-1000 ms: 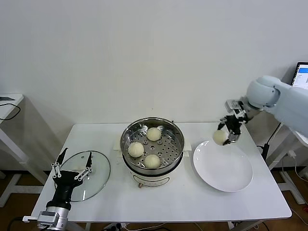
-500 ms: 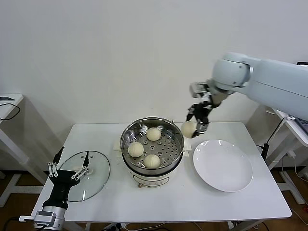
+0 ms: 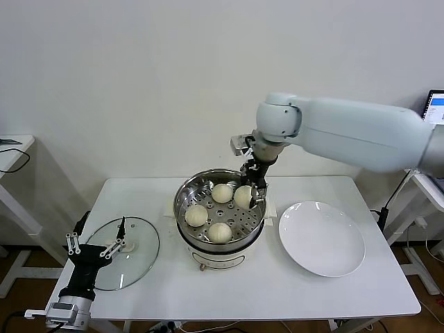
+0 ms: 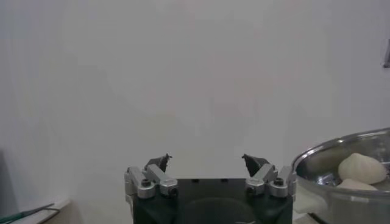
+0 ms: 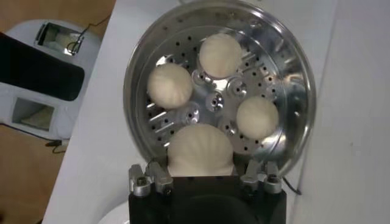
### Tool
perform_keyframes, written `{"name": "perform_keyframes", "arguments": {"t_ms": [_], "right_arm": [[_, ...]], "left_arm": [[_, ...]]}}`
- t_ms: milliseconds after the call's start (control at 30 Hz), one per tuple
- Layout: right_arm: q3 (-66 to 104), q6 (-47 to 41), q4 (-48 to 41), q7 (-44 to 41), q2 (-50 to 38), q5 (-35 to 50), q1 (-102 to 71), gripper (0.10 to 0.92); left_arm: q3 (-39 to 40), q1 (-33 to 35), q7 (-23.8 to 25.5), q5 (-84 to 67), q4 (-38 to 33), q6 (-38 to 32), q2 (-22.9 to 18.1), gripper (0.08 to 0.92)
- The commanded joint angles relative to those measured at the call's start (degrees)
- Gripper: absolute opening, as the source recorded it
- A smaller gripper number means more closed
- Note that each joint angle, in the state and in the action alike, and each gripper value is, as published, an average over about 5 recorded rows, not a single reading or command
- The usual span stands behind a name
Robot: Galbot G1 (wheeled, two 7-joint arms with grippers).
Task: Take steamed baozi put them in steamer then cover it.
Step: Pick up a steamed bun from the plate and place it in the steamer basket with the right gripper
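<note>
The steel steamer (image 3: 186,194) stands mid-table on its cream base and holds three baozi: one at the back (image 3: 222,193), one at the left (image 3: 197,216), one at the front (image 3: 220,232). My right gripper (image 3: 248,195) is shut on a fourth baozi (image 3: 243,196) and holds it over the steamer's right side. In the right wrist view this baozi (image 5: 200,150) sits between the jaws above the perforated tray (image 5: 210,97). The glass cover (image 3: 139,257) lies flat at the table's left. My left gripper (image 3: 96,244) is open and empty, at the cover's near-left edge.
An empty white plate (image 3: 322,238) lies to the right of the steamer. A side table (image 3: 10,149) stands at far left and a screen edge (image 3: 434,107) at far right. The left wrist view shows the steamer's rim (image 4: 341,146) with baozi inside.
My right arm has swung left, carrying the baozi from above the plate to over the steamer's right side. My left gripper has drifted slightly back towards the table's near-left corner.
</note>
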Motion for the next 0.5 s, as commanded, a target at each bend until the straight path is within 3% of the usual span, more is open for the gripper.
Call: {"name": "perform_keyframes", "arguments": {"t_ms": [33, 500], "right_arm": [[2.09, -0.20, -7.27, 0.01, 3.46, -4.39, -6.71, 0.704], [4.34, 0.42, -10.05, -0.36, 3.92, -7.05, -10.63, 0.708]], "left_arm": [[-0.18, -0.06, 0.04, -0.08, 0.35, 0.07, 0.11, 0.823], [-0.09, -0.57, 0.05, -0.24, 0.98, 0.20, 0.12, 0.823]]}}
